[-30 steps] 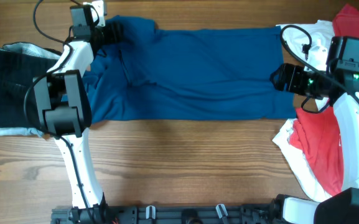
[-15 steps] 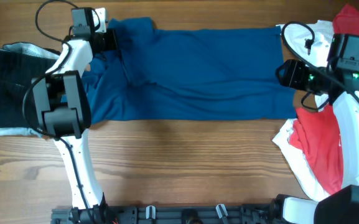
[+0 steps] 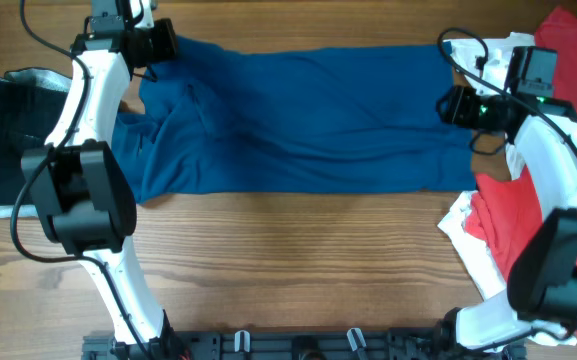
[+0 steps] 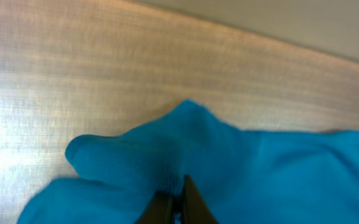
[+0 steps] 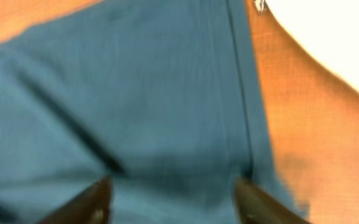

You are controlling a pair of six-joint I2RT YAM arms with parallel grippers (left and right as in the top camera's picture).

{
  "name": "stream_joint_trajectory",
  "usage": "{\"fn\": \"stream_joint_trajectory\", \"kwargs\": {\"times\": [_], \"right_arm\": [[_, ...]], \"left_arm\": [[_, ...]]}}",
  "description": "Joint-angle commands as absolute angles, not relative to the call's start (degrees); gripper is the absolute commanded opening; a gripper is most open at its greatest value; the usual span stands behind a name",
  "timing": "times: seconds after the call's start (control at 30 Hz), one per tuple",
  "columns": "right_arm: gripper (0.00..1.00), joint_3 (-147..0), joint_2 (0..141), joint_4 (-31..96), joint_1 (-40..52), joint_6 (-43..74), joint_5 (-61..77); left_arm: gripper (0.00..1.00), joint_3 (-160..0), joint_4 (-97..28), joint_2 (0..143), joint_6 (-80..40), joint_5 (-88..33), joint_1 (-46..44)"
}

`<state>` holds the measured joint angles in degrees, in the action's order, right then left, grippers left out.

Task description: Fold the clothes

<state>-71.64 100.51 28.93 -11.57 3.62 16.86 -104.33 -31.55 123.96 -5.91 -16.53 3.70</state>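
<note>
A blue shirt (image 3: 308, 110) lies spread across the middle of the wooden table, wrinkled at its left end. At its far left corner my left gripper (image 3: 166, 45) is shut on a pinch of the cloth. The left wrist view shows the fingers (image 4: 178, 198) pressed together, with the blue shirt (image 4: 229, 155) bunched up over bare wood. At the shirt's right edge, my right gripper (image 3: 448, 105) is open. In the right wrist view its gripper (image 5: 176, 190) straddles the blue shirt (image 5: 135, 93) beside the hem, jaws wide apart.
A dark garment (image 3: 8, 130) with a pale edge lies at the left end of the table. A red garment (image 3: 513, 235) and a white one (image 3: 468, 240) are heaped at the right, close to my right arm. Bare wood (image 3: 288, 270) runs along the front.
My left gripper has shut on the shirt's far left corner and pulled it up. My right gripper has moved farther back along the shirt's right edge, its jaws somewhat narrower.
</note>
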Motion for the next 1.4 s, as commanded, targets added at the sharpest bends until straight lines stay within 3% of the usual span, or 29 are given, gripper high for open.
{"fn": "stream_joint_trajectory", "kwargs": {"times": [0.0, 0.2, 0.43, 0.87, 1.03, 1.1, 1.23, 1.37], "right_arm": [[0.69, -72.58, 105.12, 19.66, -11.81, 3.16, 16.78], [0.68, -72.60, 115.37, 2.02, -11.81, 6.35, 16.75], [0.59, -73.58, 126.91, -15.66, -11.79, 13.96, 17.19], [0.57, -89.30, 135.57, -9.34, -10.72, 10.52, 18.92], [0.34, -89.32, 136.31, -8.60, -10.28, 10.61, 18.90], [0.32, -89.32, 136.46, -8.29, -10.13, 10.59, 18.87], [0.12, -89.32, 136.46, -7.62, -10.13, 10.68, 18.15], [0.06, -89.32, 136.46, -6.39, -10.17, 10.63, 15.86]], "left_arm": [[0.04, -104.86, -35.92, 123.76, -6.90, -17.04, 3.75], [0.04, -104.64, -40.82, 123.76, -6.87, -15.09, 3.73], [0.04, -102.96, -40.82, 124.53, -6.87, -15.09, 3.60], [0.04, -102.96, -39.05, 125.80, -6.87, -15.09, 3.60], [0.04, -102.96, -39.05, 125.80, -6.87, -15.09, 3.60], [0.04, -102.96, -39.07, 125.80, -6.87, -15.09, 3.60], [0.04, -102.96, -39.07, 125.80, -6.87, -15.09, 3.60], [0.04, -102.96, -39.07, 125.80, -6.87, -15.09, 3.60]]}}
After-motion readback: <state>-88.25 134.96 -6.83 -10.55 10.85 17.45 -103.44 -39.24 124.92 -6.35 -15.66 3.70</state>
